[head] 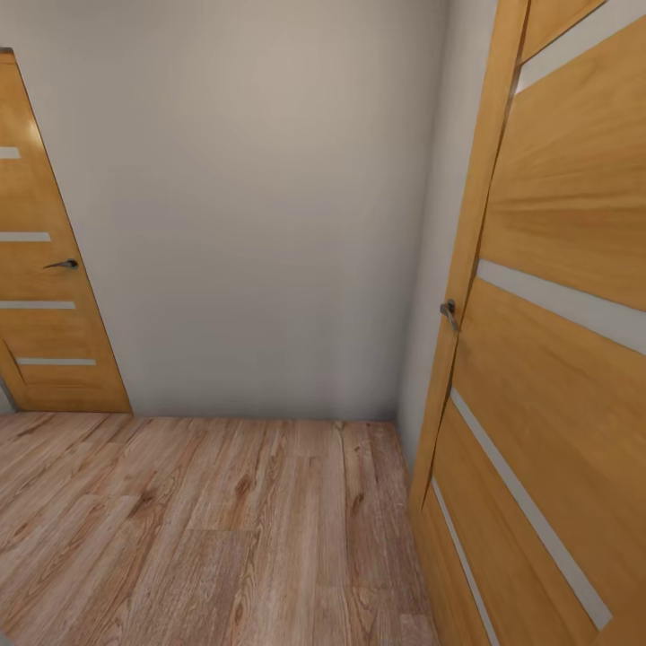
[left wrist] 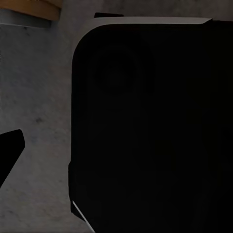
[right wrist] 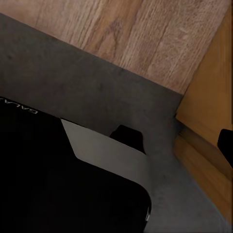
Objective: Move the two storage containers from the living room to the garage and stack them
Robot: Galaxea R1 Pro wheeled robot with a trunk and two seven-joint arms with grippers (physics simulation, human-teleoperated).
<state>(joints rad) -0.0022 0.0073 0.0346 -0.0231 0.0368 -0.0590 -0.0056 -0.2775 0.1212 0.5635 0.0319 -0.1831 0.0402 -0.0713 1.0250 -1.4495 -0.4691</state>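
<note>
The two storage containers are out of view. In the left wrist view one dark fingertip (left wrist: 10,149) of my left gripper juts in at the frame edge over the dark grey speckled floor (left wrist: 39,107), beside my black base (left wrist: 145,126). In the right wrist view a dark fingertip (right wrist: 226,145) of my right gripper shows at the edge in front of an orange wooden door (right wrist: 208,111). Nothing is held by either finger. Grey floor (right wrist: 73,77) meets light wood planks (right wrist: 126,29) along a straight line there.
Ahead in the head view is a plain white wall (head: 251,206) above a light wood plank floor (head: 206,529). A wooden door (head: 45,296) with a handle stands at the left. A second wooden door (head: 556,359) stands open close on the right.
</note>
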